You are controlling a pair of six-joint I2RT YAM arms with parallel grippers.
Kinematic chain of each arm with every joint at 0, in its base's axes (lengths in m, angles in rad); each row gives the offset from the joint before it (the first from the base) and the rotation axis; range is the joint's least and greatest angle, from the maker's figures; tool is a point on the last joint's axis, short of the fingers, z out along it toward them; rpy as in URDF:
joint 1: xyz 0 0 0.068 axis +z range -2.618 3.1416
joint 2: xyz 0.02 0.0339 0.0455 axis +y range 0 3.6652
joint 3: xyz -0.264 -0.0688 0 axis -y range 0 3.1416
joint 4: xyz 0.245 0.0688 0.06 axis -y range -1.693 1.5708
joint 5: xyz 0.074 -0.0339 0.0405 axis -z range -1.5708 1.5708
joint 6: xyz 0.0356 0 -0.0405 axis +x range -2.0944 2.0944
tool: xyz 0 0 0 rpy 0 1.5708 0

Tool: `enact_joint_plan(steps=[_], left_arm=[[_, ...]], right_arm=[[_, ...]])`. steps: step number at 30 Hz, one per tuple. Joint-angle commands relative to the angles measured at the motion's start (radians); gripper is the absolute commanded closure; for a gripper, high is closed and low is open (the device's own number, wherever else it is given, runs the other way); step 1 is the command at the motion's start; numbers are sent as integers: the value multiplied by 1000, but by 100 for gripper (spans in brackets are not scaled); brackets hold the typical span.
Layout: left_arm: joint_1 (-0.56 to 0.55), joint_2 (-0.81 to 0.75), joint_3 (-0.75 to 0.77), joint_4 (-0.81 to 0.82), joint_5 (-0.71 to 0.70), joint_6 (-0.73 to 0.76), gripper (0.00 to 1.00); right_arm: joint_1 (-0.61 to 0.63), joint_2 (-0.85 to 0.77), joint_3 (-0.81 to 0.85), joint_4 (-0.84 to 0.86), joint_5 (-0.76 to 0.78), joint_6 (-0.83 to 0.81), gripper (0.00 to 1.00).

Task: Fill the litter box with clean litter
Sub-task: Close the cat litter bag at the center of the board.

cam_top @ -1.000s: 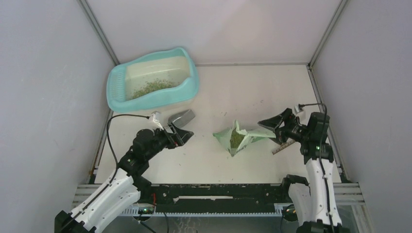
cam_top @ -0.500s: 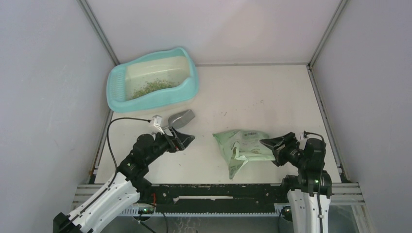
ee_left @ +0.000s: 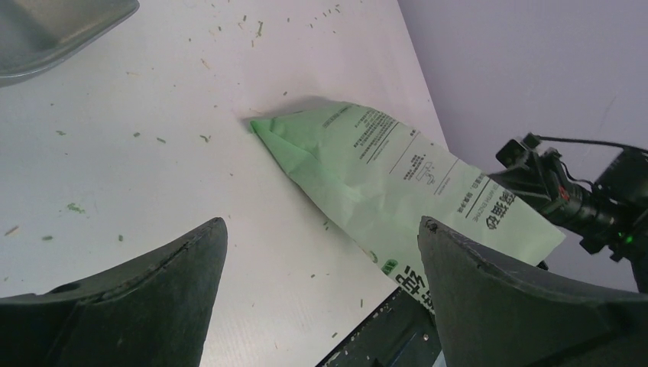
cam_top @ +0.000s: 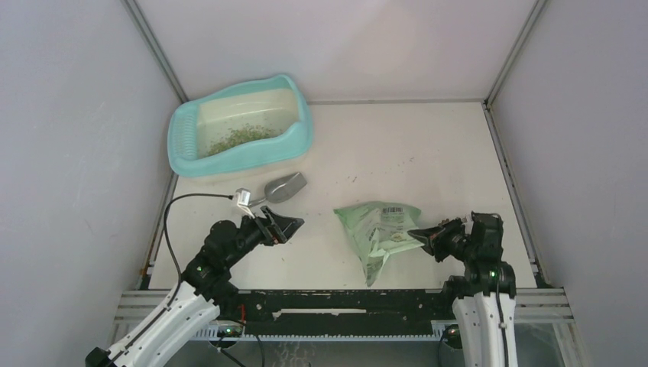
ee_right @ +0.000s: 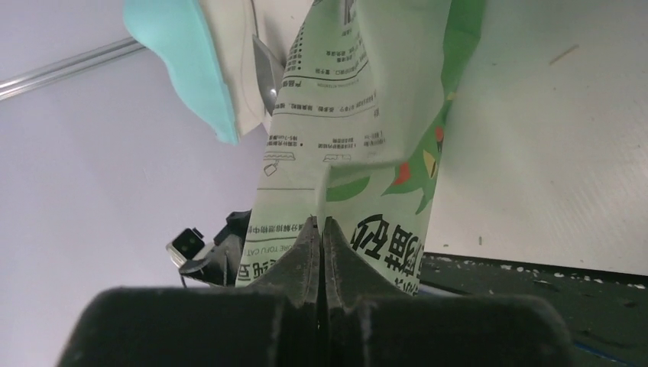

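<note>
1. The large light turquoise plastic litter box with its raised rim sits in the upper left of the top view, at the far left corner of the white worktop, slotted ledge towards the left wall.
2. Inside it, a thin patch of pale green-beige litter granules lies on the cream floor, with plenty of bare floor around it.
3. Just below the box, a grey metal scoop lies on the worktop, bowl pointing right.
4. The left hand hovers just below the scoop, apart from it. Its jaws are spread wide and they hold nothing; the wrist view looks straight between the dark fingers at the worktop and the green bag.
5. A green printed bag rises from the worktop at centre right, its label facing up.
6. Stray green crumbs dot the worktop between scoop and bag.
7. The right hand sits low at the bag's right edge, tips pointing left at it.
8. From the right wrist, those jaws are pressed fully together with only a seam between them, and the bag's printed face fills the view just beyond the tips. Whether any of the bag's film is caught there I cannot tell.
</note>
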Motion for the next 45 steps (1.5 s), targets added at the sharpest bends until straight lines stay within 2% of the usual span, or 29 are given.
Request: enact_joint_plan(steps=[1, 8, 11, 15, 22, 27, 32, 34, 36, 41, 45], left_arm=[[-6, -35, -17, 2, 5, -6, 3], [-5, -39, -8, -45, -33, 17, 3], [-6, -27, 9, -66, -53, 32, 3], [-6, -18, 42, -113, -87, 56, 3], [-6, -23, 101, -205, -162, 85, 2], [-6, -50, 131, -277, -194, 92, 2], [-6, -70, 136, -302, -201, 78, 3], [-6, -60, 138, -299, -198, 72, 3], [-6, -46, 142, -295, -193, 69, 3], [-8, 1, 166, -288, -182, 75, 4], [-14, 85, 204, -238, -166, 92, 4]], right_arm=[[-2, 245, -2, 313, 3, 6, 100], [69, 546, 65, 702, 29, 75, 100], [140, 740, 168, 826, 20, 76, 100], [227, 961, 379, 864, 21, 51, 100], [285, 1202, 699, 927, -17, 51, 100], [228, 1281, 733, 916, -123, -21, 100], [96, 1331, 712, 672, -185, -332, 100], [50, 1350, 698, 552, -149, -442, 77], [6, 1343, 641, 495, -104, -528, 64], [-87, 1217, 406, 525, -27, -579, 47], [-90, 1123, 335, 495, -24, -588, 44]])
